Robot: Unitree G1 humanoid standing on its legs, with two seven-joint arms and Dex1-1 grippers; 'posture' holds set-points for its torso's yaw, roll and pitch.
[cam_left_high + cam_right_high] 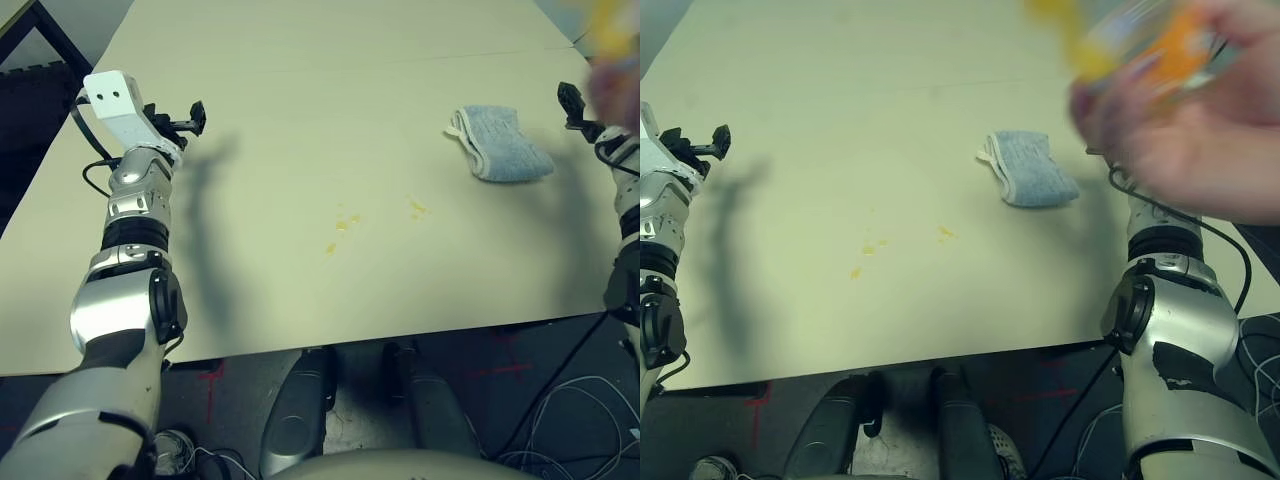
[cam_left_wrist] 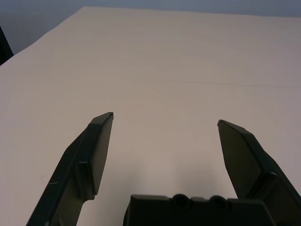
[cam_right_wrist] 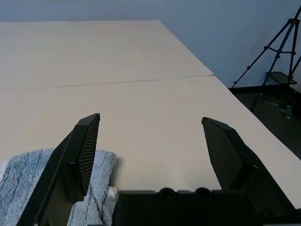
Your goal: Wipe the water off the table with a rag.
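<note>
The rag (image 1: 500, 143), folded blue-grey terry, lies flat on the beige table (image 1: 300, 120); yellowish water (image 1: 345, 224) specks sit well apart from it.

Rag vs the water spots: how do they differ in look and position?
The rag is a folded blue-grey terry cloth with whitish edging; the water is a few tiny yellowish droplets, each far smaller. The rag lies toward the robot's right, beside the open right end effector; the droplets are scattered near the middle, closer to the robot. Both rest on the table, untouched.
</note>
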